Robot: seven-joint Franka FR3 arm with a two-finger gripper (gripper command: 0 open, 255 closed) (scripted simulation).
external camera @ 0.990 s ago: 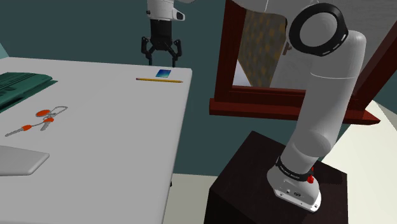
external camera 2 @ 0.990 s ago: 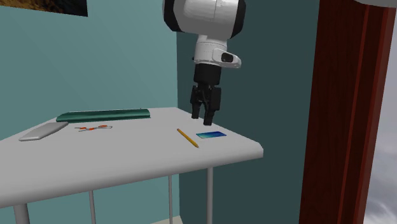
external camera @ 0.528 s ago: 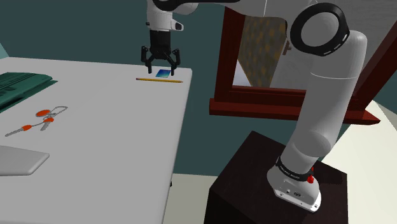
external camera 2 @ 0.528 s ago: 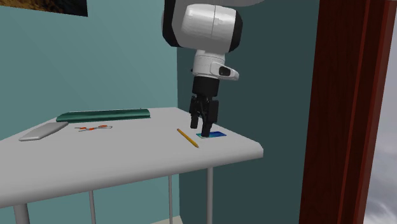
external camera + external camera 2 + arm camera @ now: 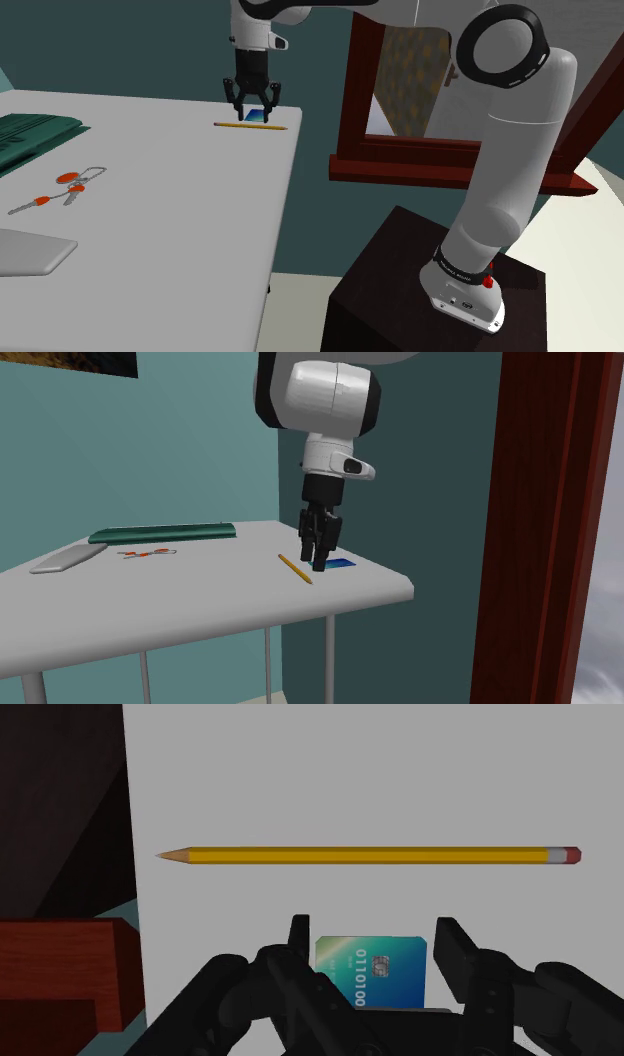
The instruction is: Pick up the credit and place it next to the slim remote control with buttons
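One grey table (image 5: 180, 220), card (image 5: 372, 972) near pencil (image 5: 370, 856), teal walls (image 5: 180, 442)

The yellow pencil (image 5: 250, 125) lies just beside the card (image 5: 257, 116), on its lower side in the shoulder view. Between the pencil and the keys (image 5: 60, 187) at the left and the grey remote (image 5: 30, 252) at lower left, the tabletop (image 5: 180, 220) is bare.

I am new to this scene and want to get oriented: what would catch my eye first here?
The black gripper, low over the grey table near its corner, draws the eye first. A blue-green card lies flat between its open fingers, and a yellow pencil lies just beyond the card.
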